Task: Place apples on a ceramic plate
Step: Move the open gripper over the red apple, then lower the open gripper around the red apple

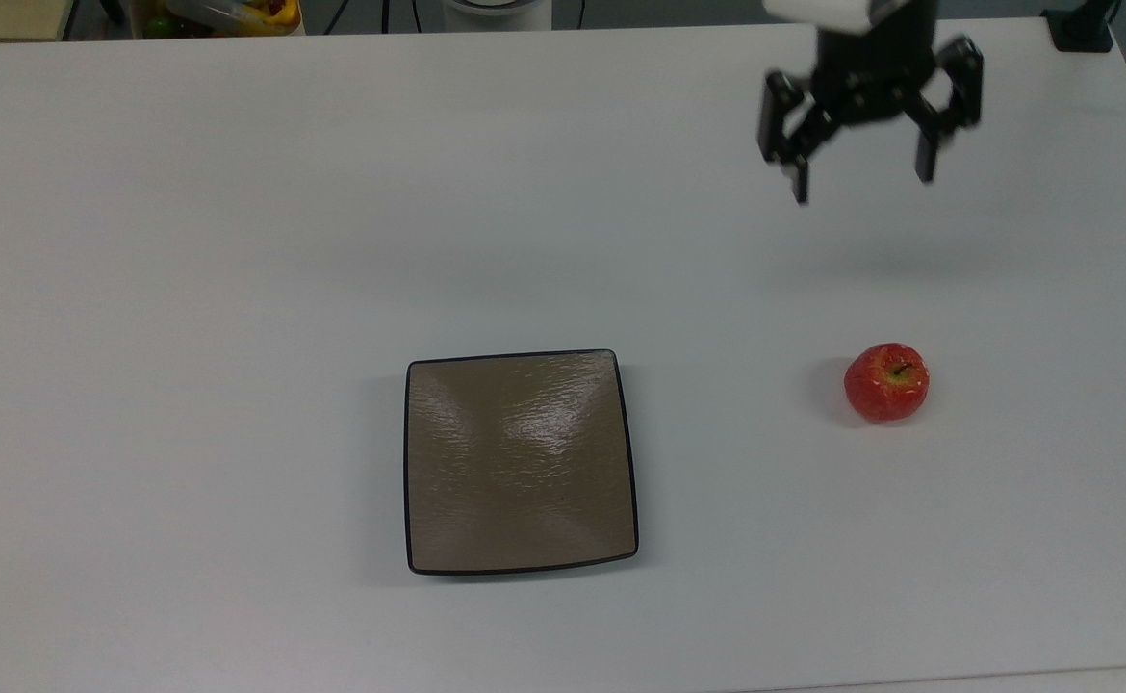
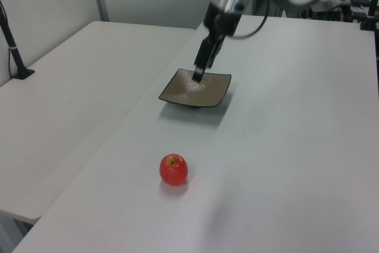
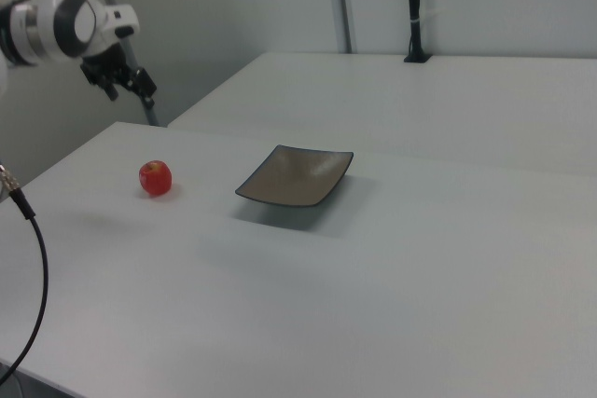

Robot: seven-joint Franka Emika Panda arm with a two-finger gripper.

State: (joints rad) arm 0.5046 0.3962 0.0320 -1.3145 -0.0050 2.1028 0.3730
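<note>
Nothing was done yet: your apple (image 1: 887, 382) sat on the desk (image 1: 236, 241), well apart from the empty ceramic plate (image 1: 522, 462). The gripper (image 1: 861, 178) hung above, fingers spread open; grasp and placement remained.

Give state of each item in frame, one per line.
apple: upright on the table, stem up, apart from the plate, not gripped.
ceramic plate: flat on the table, nothing on it.
claw: open, holding nothing, above the table, away from the apple.
table: white, bears plate and apple.
</note>
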